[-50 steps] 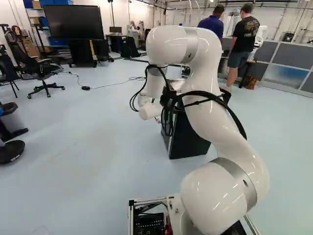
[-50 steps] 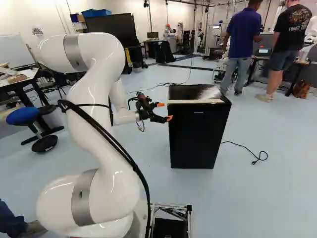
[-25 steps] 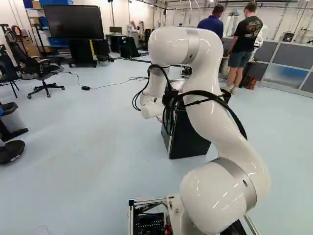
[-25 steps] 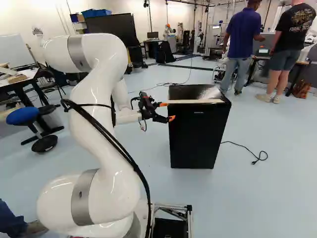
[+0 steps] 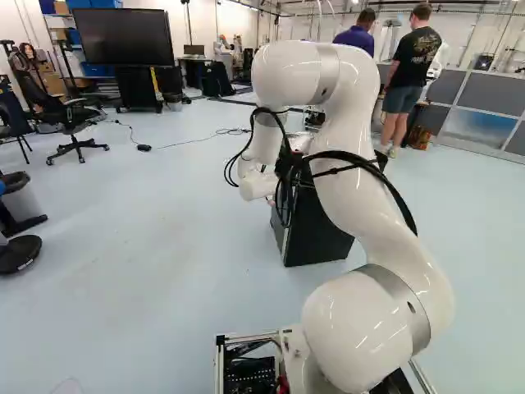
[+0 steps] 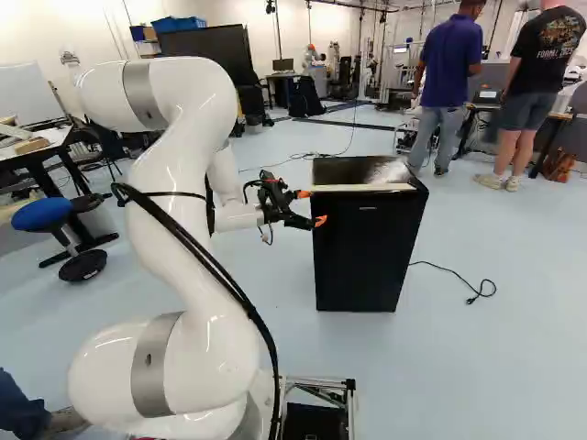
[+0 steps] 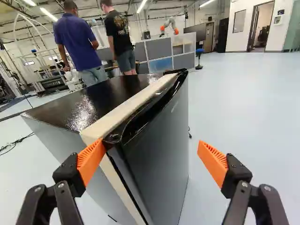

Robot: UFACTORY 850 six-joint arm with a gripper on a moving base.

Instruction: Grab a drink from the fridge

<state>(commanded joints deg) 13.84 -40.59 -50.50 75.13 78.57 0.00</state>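
Wrist view: the end effector is spread wide, nothing pinched. One orange pad is set at the top left corner of the mini fridge, right by the pale strip behind the door; contact can't be called for sure. The other pad is held out in front. Looks like the door edge is meant to be hooked or pinched, then pulled.

Right base view: the mini fridge is parked on the floor, front facing the arm, so the door can be reached. No drink can be seen, presumably stashed inside. Compared with half a second ago, the end effector's been nudged slightly right; the mini fridge hasn't been budged.

Left base view: fingers mostly blocked by the arm, which has been shifted a touch right too. Base not moved.
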